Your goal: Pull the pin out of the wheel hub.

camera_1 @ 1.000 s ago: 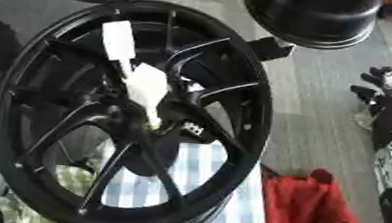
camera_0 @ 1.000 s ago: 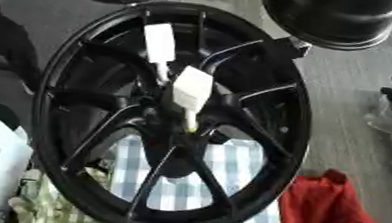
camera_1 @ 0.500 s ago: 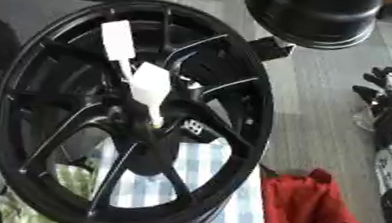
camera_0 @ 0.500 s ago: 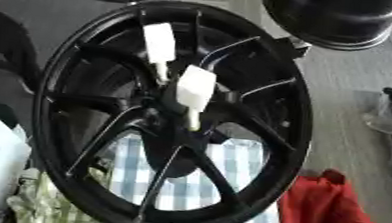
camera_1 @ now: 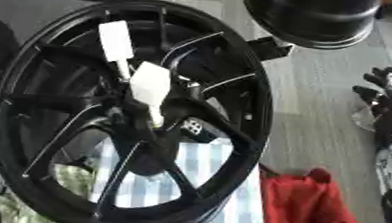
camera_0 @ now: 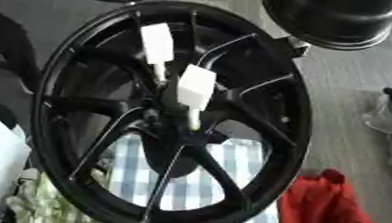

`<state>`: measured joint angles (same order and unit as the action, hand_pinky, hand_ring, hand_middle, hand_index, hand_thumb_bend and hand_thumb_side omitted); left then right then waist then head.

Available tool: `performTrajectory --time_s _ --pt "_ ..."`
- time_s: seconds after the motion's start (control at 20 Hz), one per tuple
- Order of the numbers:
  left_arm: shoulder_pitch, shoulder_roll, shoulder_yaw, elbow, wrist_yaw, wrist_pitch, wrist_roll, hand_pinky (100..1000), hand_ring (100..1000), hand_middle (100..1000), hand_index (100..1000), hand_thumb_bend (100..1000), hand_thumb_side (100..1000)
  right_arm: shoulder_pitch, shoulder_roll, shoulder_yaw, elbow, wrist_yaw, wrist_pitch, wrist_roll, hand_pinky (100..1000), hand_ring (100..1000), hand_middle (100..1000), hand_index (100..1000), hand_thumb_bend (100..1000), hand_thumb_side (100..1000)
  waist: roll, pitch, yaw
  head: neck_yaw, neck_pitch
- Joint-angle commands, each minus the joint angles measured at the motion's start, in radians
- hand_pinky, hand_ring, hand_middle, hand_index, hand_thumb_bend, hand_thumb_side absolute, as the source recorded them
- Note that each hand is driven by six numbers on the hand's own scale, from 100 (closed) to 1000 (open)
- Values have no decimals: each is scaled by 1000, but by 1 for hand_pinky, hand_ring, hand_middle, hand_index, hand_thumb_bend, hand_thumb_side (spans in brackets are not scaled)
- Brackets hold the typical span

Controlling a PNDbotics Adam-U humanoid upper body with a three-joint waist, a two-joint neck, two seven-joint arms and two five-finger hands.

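The pin [camera_0: 195, 87] had a white top and a thin stem, and it was stuck in the hub [camera_0: 165, 127], right in the middle of the black wheel [camera_0: 297, 116]. A second white piece [camera_0: 157, 42] stood just above it, and its stem also ran down toward the hub. The wheel had turned a little since a second ago, but both white pieces sat in the same spots, so the pin was in and not pulled out. No hand was touching it. The right hand [camera_1: 379, 88] stayed far off at the right side, well away from the wheel, just like before. It was open. The left hand did not show at all. Behind the wheel lay a striped cloth [camera_0: 196, 183], and beside it was a red cloth [camera_0: 328, 211].
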<state>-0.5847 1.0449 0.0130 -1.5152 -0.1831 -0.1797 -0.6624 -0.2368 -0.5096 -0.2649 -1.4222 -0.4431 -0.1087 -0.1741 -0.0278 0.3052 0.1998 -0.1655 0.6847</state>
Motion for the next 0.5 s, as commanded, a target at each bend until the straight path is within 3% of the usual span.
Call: performTrajectory --time_s 0.05,0.15,0.3,0.5 --pt "-19 -6 32 4 80 56 145 757 739 666 789 100 276 -8 -33 -10 -17 -1 -1 0 898 681 739 802 100 777 2 -14 1 -2 -4" --pt "-18 -42 27 7 175 103 262 731 719 652 784 100 411 -9 -32 -10 -17 -2 -1 0 898 681 739 802 100 776 1 -14 0 -1 -6" --pt "-16 -123 21 5 354 180 400 708 698 636 777 100 554 -10 -29 -8 -17 -3 0 1 898 681 739 802 100 776 -3 -15 -2 2 -12" --pt "-4 -244 14 -14 508 292 545 691 689 638 779 100 719 -14 -24 -4 -17 -4 2 4 898 682 740 802 100 777 -10 -15 -5 9 -14"
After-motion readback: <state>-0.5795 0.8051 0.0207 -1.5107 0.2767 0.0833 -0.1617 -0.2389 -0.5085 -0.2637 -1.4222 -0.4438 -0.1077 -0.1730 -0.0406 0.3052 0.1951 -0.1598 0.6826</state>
